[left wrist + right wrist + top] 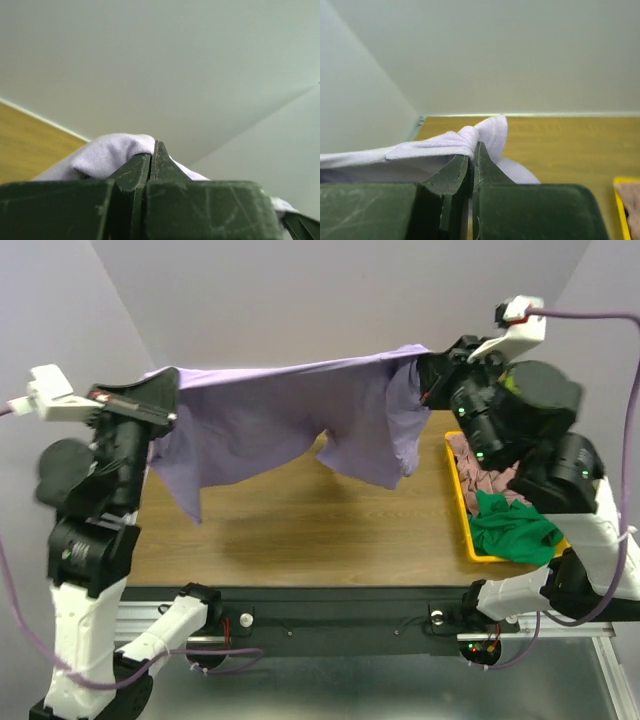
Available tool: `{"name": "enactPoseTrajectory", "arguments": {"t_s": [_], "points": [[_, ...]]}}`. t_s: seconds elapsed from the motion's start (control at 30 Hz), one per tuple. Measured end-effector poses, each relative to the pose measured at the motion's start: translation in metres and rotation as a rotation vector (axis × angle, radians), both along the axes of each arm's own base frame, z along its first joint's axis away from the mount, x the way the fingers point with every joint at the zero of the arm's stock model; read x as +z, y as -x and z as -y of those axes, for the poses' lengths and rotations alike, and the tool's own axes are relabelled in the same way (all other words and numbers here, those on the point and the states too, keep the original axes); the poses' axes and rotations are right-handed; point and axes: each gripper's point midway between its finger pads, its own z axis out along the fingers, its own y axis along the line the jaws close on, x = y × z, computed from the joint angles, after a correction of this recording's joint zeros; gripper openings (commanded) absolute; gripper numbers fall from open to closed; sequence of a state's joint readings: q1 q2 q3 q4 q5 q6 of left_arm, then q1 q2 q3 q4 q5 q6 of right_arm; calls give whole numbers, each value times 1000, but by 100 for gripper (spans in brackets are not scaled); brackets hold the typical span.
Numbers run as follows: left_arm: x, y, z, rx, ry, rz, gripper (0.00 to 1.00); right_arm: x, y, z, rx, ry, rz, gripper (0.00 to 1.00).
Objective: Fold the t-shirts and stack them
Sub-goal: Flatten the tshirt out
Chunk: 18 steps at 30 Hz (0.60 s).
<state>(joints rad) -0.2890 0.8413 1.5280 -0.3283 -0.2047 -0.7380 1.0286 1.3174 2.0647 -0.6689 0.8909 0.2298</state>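
Observation:
A lavender t-shirt (pixel 290 415) hangs stretched in the air above the wooden table (pixel 300 520), held at both upper ends. My left gripper (pixel 165 395) is shut on its left end; the left wrist view shows lavender cloth (pixel 110 152) bunched at the closed fingertips (pixel 162 157). At the other end, my right gripper (pixel 425 370) is shut on the shirt, with a lavender fold (pixel 485 132) pinched between its fingertips (pixel 482 155). A dusty pink t-shirt (pixel 485 470) and a bright green t-shirt (pixel 512 525) lie crumpled in the yellow tray (pixel 468 540).
The yellow tray sits at the table's right edge, under the right arm; its corner (pixel 618 181) shows in the right wrist view. Grey walls close in behind and on both sides. The black mounting rail (pixel 340 615) runs along the near edge.

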Motion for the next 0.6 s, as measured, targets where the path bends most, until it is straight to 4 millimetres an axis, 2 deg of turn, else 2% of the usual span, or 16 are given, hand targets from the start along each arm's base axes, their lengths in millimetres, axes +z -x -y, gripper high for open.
{"name": "enactPoseTrajectory", "arguments": {"t_s": [0.07, 0.17, 0.2, 0.3, 0.4, 0.47, 0.53, 0.6], "points": [[31, 24, -2, -22, -6, 84, 0, 30, 11, -6, 111, 23, 74, 0], [63, 56, -7, -42, -14, 185, 0, 54, 26, -14, 239, 51, 153, 0], [71, 67, -8, -49, -21, 215, 0, 65, 33, -17, 291, 60, 191, 0], [77, 82, -9, -63, -35, 249, 0, 78, 44, -19, 355, 75, 246, 1], [75, 82, -7, -70, -50, 249, 0, 86, 45, -18, 356, 96, 279, 0], [68, 74, -6, -67, -60, 232, 0, 87, 37, -18, 310, 114, 286, 0], [57, 60, -5, -51, -70, 197, 0, 87, 22, -17, 229, 149, 289, 0], [46, 39, -6, -15, -74, 156, 0, 82, -1, -23, 114, 189, 274, 1]]}}
